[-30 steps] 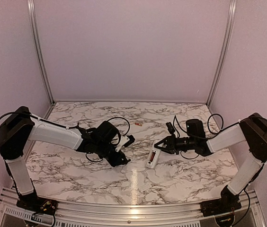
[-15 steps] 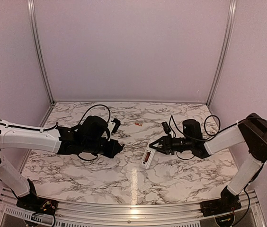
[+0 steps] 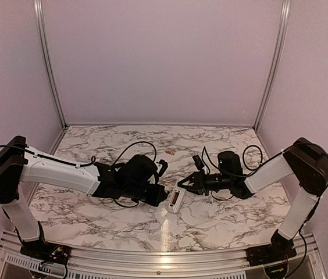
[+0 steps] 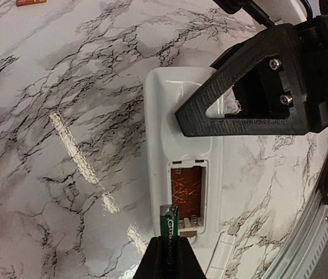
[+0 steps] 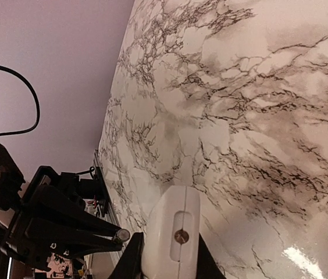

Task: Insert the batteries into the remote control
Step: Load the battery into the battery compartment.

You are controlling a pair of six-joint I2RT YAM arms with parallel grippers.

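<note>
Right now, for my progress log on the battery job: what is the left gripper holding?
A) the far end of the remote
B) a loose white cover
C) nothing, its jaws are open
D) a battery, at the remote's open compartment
D: in the left wrist view the left gripper pinches a battery, whose tip is at the near end of the open compartment in the remote.

left hand [image 4: 168, 257] gripping battery [image 4: 169, 220], remote [image 4: 157, 133] open
</note>
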